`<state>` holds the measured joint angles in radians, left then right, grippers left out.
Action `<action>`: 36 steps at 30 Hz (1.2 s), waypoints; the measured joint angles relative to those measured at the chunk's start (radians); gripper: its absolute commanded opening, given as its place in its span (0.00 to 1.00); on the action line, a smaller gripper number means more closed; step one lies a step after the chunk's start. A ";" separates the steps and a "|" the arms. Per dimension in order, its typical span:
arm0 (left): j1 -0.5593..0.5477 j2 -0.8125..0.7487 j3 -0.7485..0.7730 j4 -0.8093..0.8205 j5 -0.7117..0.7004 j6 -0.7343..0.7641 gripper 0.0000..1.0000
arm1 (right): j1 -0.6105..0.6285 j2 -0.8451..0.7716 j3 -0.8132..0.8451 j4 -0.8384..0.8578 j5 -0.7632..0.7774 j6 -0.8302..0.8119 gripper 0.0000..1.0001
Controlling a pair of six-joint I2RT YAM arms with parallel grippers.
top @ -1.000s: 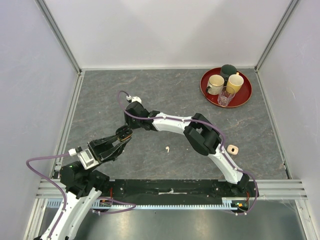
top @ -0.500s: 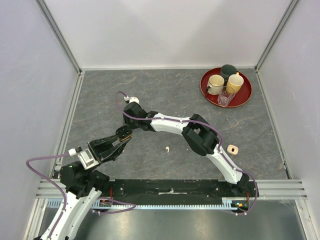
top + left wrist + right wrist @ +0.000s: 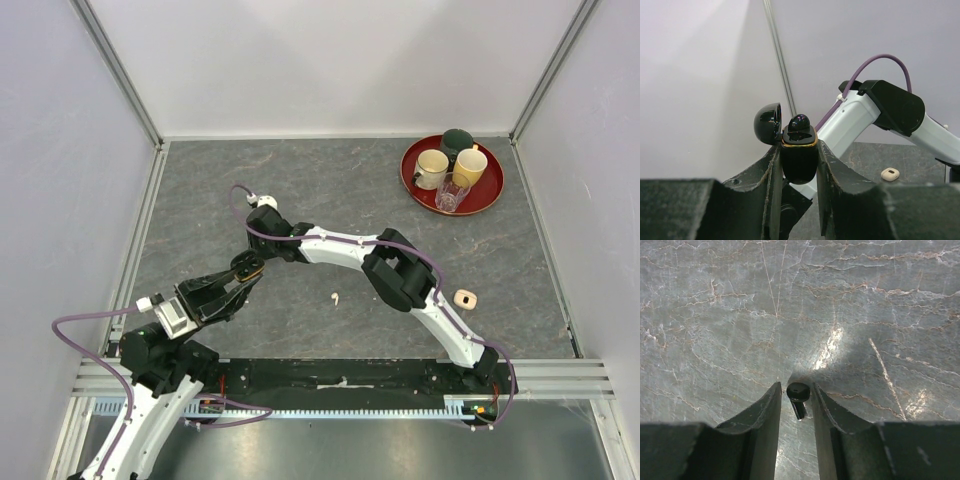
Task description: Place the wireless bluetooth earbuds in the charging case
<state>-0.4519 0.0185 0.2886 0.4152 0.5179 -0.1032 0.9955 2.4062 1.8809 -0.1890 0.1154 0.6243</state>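
One cream-white earbud lies loose on the bench in the top view, near the middle. A cream case sits well to its right, and a red tray of three mugs and a glass stands at the far right. No second white bud shows.

From the left wrist, the left gripper is clamped on the black charging case. The case is raised at the near left with its lid open, and one black earbud sits in its top.

From the right wrist, the right gripper straddles a second black earbud lying on the bench. Its jaws are drawn close on both sides, but whether they pinch the bud cannot be told.

Counted: two black buds, one white bud and two cases. By this showing one bud is in and the others remain.
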 measured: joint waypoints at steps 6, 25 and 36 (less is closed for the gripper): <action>0.000 0.009 0.000 0.005 0.000 0.000 0.02 | 0.005 0.000 0.008 -0.019 0.014 -0.001 0.38; 0.000 0.006 -0.001 0.004 -0.004 0.000 0.02 | 0.009 0.028 0.054 -0.037 0.026 -0.012 0.40; 0.000 0.005 -0.001 0.004 -0.012 0.000 0.02 | 0.013 0.028 0.054 -0.034 0.037 -0.047 0.37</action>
<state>-0.4519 0.0238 0.2874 0.4194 0.5060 -0.1028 1.0084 2.4340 1.9347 -0.2234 0.1520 0.5774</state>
